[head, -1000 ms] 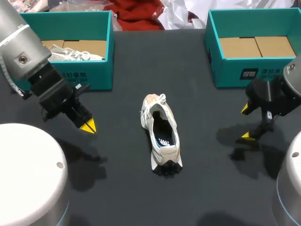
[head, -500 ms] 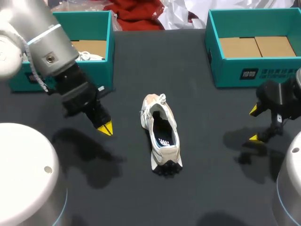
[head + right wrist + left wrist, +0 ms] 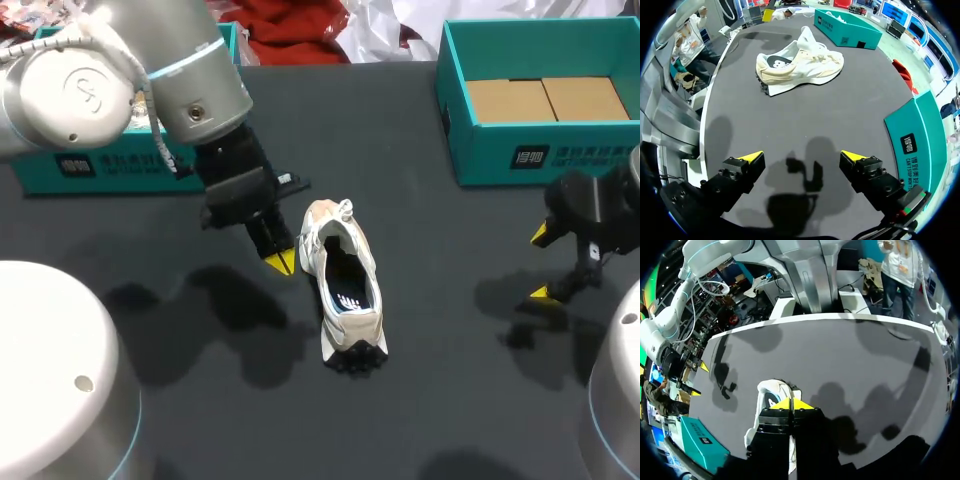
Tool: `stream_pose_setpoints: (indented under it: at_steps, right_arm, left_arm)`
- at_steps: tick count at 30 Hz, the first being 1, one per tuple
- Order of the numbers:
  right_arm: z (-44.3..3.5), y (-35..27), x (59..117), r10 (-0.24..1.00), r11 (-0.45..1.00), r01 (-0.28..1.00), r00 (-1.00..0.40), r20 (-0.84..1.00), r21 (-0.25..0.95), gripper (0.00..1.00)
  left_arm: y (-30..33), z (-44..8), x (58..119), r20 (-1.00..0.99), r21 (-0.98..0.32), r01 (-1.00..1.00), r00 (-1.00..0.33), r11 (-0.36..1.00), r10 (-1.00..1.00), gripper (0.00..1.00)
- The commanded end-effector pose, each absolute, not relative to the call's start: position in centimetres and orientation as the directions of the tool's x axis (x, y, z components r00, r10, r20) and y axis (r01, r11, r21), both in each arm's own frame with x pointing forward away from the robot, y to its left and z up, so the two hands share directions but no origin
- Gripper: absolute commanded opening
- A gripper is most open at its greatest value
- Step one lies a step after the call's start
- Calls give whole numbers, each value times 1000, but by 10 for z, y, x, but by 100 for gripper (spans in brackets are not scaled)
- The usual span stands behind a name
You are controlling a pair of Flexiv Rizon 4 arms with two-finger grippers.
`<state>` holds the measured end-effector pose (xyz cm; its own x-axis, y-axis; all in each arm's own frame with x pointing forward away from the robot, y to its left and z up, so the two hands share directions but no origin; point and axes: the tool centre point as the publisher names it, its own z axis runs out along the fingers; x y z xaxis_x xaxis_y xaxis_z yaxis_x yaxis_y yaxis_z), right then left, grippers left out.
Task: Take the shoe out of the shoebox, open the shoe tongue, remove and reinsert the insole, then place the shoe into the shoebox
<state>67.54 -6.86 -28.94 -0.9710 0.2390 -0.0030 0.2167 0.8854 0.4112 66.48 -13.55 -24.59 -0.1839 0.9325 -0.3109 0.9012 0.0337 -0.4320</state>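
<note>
A white and beige shoe (image 3: 340,290) lies on the black table, toe toward the far side, its opening showing a dark insole. My left gripper (image 3: 279,262) is shut and empty, its yellow tips just left of the shoe's toe half, close to its side. In the left wrist view the shoe (image 3: 771,392) lies right beside and under the shut gripper (image 3: 791,404). My right gripper (image 3: 540,263) hangs open and empty well to the right of the shoe. From the right wrist, the shoe (image 3: 800,62) lies far ahead of the open gripper (image 3: 802,157).
A teal shoebox (image 3: 110,165) stands at the back left, mostly hidden by my left arm; the right wrist view shows another shoe in this shoebox (image 3: 845,27). A second teal shoebox (image 3: 540,150) with a cardboard floor stands at the back right, close to my right gripper.
My left arm has swung right from the left shoebox to the shoe's side, its gripper still shut. The right gripper shifted slightly right, then held still.
</note>
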Motion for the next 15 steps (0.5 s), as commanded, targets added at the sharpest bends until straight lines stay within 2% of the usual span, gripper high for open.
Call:
stream_pose_setpoints:
  at_steps: [1,6,15]
  right_arm:
    - [-290,-69,674,240,886,216,-971,-6,411,100]
    - [-290,-69,674,240,886,216,-971,-6,411,100]
    - [-290,-69,674,240,886,216,-971,-6,411,100]
  left_arm:
    - [-141,-246,670,-251,-437,899,-155,32,956,0]
    - [-149,-253,673,-240,-437,899,-138,20,961,0]
    - [-181,-269,682,-205,-360,933,-84,4,975,0]
